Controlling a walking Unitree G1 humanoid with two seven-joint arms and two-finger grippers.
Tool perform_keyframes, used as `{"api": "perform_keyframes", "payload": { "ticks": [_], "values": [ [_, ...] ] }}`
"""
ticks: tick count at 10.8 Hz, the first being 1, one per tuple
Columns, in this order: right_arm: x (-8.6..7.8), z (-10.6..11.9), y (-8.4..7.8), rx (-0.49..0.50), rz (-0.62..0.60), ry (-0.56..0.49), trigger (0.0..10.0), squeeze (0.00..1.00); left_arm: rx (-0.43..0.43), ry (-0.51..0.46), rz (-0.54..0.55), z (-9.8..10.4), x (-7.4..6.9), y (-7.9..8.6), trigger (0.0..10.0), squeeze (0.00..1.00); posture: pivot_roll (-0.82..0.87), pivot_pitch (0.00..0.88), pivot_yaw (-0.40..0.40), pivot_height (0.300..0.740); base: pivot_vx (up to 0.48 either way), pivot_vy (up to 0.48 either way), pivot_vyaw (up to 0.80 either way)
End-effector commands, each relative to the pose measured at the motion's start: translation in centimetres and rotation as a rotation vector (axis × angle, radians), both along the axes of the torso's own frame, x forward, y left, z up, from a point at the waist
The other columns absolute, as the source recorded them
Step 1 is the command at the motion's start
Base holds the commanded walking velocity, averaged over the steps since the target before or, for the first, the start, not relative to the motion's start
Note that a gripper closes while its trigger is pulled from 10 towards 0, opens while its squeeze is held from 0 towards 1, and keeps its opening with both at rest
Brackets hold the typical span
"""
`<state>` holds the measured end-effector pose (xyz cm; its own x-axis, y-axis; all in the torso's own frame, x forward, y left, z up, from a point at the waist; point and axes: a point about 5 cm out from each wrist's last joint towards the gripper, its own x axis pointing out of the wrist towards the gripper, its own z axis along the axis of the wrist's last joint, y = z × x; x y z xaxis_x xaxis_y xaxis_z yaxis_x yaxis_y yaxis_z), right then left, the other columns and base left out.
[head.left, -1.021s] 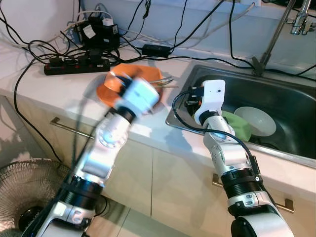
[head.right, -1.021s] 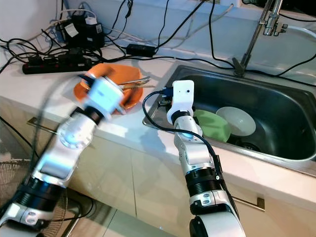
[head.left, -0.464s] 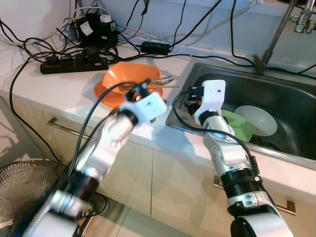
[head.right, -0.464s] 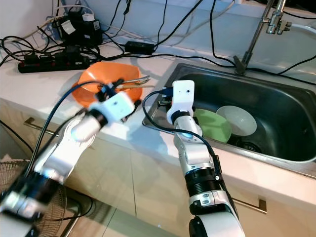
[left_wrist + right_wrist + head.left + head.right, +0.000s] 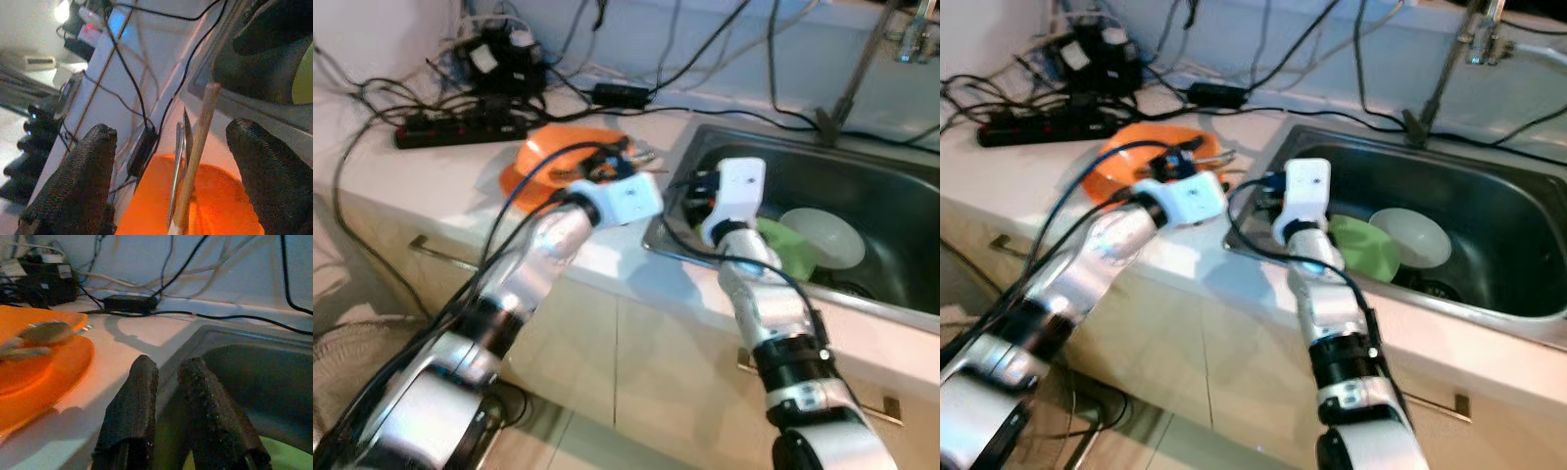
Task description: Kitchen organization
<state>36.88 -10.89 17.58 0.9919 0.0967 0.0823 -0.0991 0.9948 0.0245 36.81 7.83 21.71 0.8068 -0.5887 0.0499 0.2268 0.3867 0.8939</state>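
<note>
The left gripper (image 5: 171, 196) has shifted a little and turned over the last second and still sits at the orange plate (image 5: 553, 157), its fingers (image 5: 78, 181) spread wide apart on either side of the utensils lying there: a wooden stick (image 5: 198, 147) and a metal spoon (image 5: 177, 161) that rest across the plate with their far ends pointing toward the sink (image 5: 862, 176). Nothing is gripped between them. The right gripper (image 5: 168, 411) has kept its place at the sink's near left corner, its two fingers (image 5: 132, 411) drawn close together with a narrow gap and nothing held. In the sink, a green plate (image 5: 788, 250) lies just beside a white bowl (image 5: 822, 235), both where they were earlier. The head views are softly blurred, and the whole scene has shifted slightly, so the camera has moved. The left wrist housing covers much of the orange plate in the head views, and the utensils are hard to make out there. The power strip (image 5: 455, 132) and tangled cables (image 5: 636, 69) sit at the back of the counter (image 5: 411, 176).
</note>
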Motion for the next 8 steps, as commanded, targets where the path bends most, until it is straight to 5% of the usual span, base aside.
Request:
{"api": "perform_keyframes", "payload": {
  "ticks": [1,4,8],
  "values": [
    [0.2,0.1,-1.0,0.005,-0.041,-0.001,10.0,0.00,0.034,-0.011,-0.028,0.2,0.1,-0.7,10.0,0.00,0.18,0.012,0.025,0.740,0.000,0.000,0.00],
    [0.7,-0.3,-4.5,-0.036,-0.139,0.014,10.0,0.00,0.033,0.003,-0.055,-0.3,0.1,-1.3,10.0,0.00,0.17,0.013,0.032,0.740,0.000,0.000,0.00],
    [0.7,-0.9,-4.3,-0.032,-0.138,0.026,10.0,0.00,0.047,0.009,-0.064,-1.2,0.1,-1.4,10.0,0.00,0.17,0.007,0.036,0.740,0.000,0.000,0.00]
  ]
}}
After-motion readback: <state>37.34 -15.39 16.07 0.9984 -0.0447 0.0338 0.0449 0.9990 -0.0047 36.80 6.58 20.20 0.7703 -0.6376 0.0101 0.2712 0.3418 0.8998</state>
